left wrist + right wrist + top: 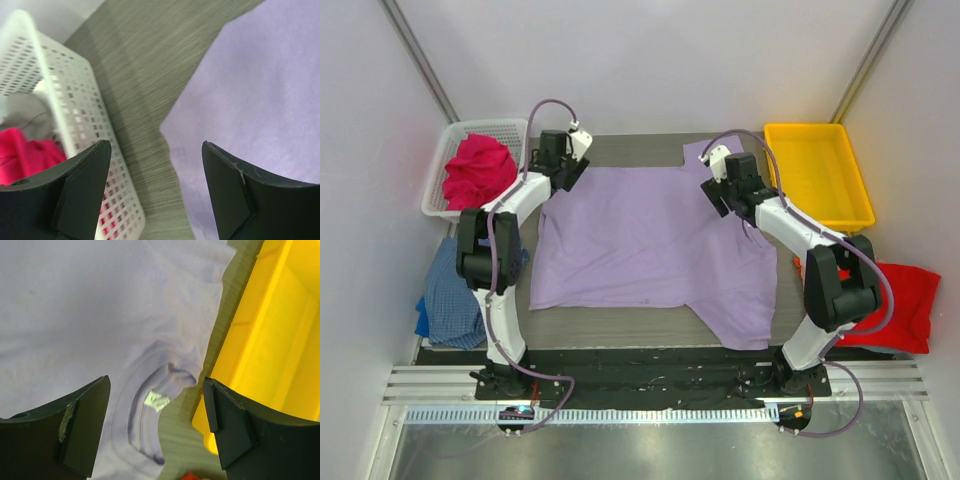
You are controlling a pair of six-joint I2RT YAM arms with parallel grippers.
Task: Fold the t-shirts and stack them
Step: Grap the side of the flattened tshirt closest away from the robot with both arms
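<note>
A large lavender t-shirt (650, 240) lies spread flat on the table. My left gripper (568, 172) hovers open over its far left corner (165, 127), with nothing between the fingers (85, 185). My right gripper (720, 195) hangs open above the collar and its white label (157, 401) at the shirt's right edge, also holding nothing. A magenta-pink t-shirt (478, 170) is bunched in the white basket. At the table's left edge a blue checked t-shirt (450, 290) hangs. A red t-shirt (905, 300) lies at the right.
The white mesh basket (445, 160) stands at the far left, close beside my left gripper (155, 147). A yellow tray (815, 175) stands at the far right, just beyond my right gripper (156, 382). Bare grey tabletop (145, 75) shows between shirt and basket.
</note>
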